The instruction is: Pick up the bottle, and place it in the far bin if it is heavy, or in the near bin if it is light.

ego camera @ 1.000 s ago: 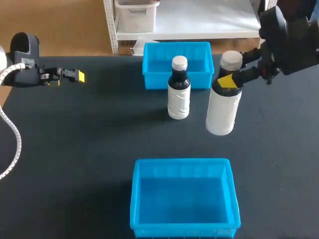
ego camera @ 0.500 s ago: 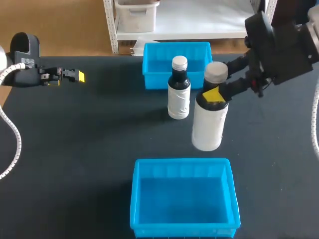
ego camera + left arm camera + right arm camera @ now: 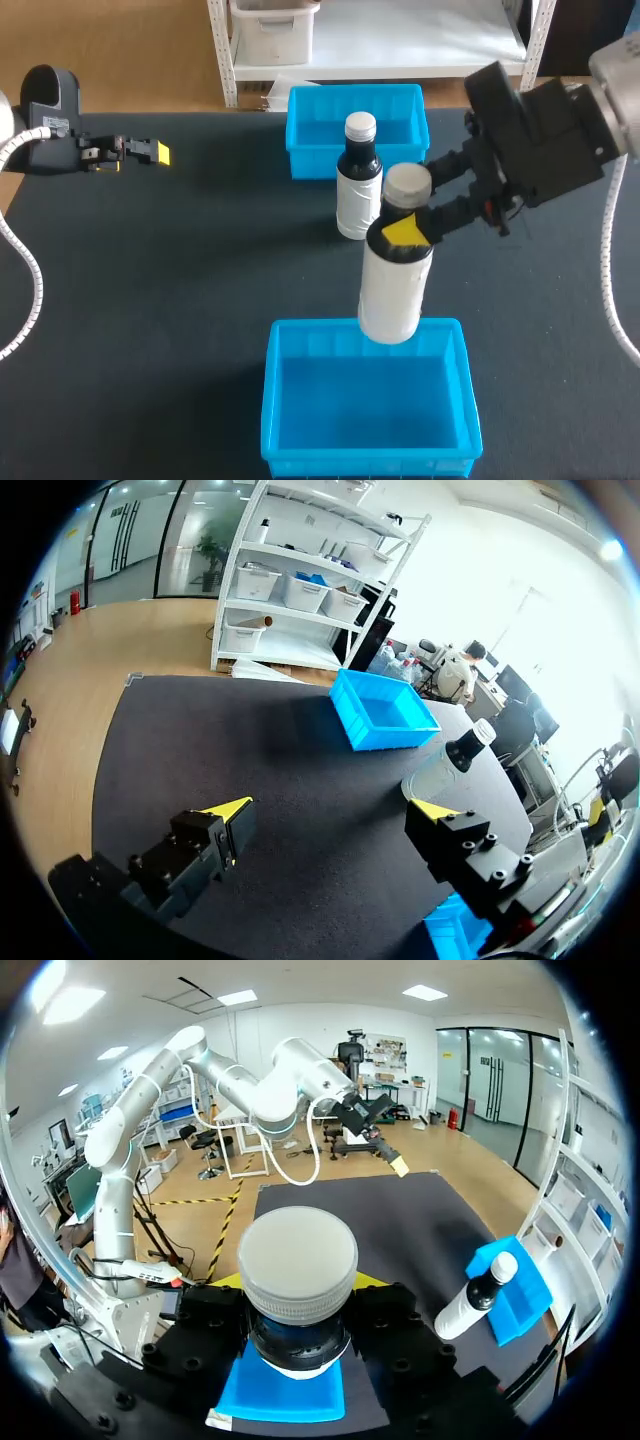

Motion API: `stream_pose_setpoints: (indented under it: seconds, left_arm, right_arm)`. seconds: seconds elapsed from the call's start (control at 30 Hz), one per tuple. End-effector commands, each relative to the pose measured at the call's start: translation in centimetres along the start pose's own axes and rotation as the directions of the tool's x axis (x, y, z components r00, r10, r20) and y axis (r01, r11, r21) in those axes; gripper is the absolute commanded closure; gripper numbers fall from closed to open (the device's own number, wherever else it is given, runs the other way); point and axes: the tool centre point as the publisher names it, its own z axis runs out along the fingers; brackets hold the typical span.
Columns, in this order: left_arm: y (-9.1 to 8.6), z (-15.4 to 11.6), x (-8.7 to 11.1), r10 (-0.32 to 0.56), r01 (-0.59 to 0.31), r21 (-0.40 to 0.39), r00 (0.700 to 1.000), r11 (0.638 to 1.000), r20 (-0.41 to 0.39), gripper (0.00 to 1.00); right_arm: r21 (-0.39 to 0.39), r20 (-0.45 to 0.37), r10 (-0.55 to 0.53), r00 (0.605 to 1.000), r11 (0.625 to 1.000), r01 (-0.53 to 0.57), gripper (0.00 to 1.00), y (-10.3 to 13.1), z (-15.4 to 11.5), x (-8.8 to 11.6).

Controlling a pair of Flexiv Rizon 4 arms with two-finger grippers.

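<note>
Near bin (image 3: 365, 415): blue, at the counter's (image 3: 180, 300) near edge, in the middle. Bare blue floor shows inside.
White bottle (image 3: 392, 290): off the counter, upright, base over the near bin's far rim. In the right wrist view the bottle's pale cap (image 3: 297, 1260) sits directly between the fingers, with the blue of the bin (image 3: 285, 1390) underneath it.
Right gripper (image 3: 405, 222): clamped on the white bottle's neck just under the cap, one yellow tip on each side. The arm comes in from the right.
Dark bottle (image 3: 358, 190): white label and cap, standing on the counter just behind the held bottle and just in front of the far bin. Not held.
Far bin (image 3: 355, 130): blue, at the counter's far edge. The floor that shows is bare; the dark bottle hides part of the front wall.
Left gripper (image 3: 335, 808): far left over the counter, well apart from bottles and bins. Fingers spread wide, holding nothing.
</note>
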Motion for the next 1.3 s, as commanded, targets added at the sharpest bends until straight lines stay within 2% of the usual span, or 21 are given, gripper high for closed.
stream_pose_setpoints:
  seconds: [0.03, 0.33, 0.73, 1.13, 1.3]
  left_arm:
    - [0.0, 0.0, 0.0, 0.0, 0.0, 0.0, 1.0, 1.0, 0.0, 0.0]
    - [0.0, 0.0, 0.0, 0.0, 0.0, 0.0, 1.0, 1.0, 0.0, 0.0]
    - [0.0, 0.0, 0.0, 0.0, 0.0, 0.0, 1.0, 1.0, 0.0, 0.0]
    - [0.0, 0.0, 0.0, 0.0, 0.0, 0.0, 1.0, 1.0, 0.0, 0.0]
    - [0.0, 0.0, 0.0, 0.0, 0.0, 0.0, 1.0, 1.0, 0.0, 0.0]
  right_arm:
    - [-0.018, 0.005, -0.016, 1.0, 1.0, 0.016, 1.0, 0.4, 1.2, -0.1]
    - [-0.098, 0.018, -0.042, 0.999, 0.994, 0.043, 1.0, 1.8, 3.7, 0.2]
    - [-0.185, 0.016, -0.142, 0.99, 0.972, 0.143, 1.0, 2.4, 7.1, 1.1]
    - [-0.27, 0.035, -0.19, 0.981, 0.943, 0.192, 1.0, 3.9, 8.7, 2.6]
    - [-0.282, 0.035, -0.196, 0.98, 0.939, 0.197, 1.0, 3.8, 9.3, 3.2]
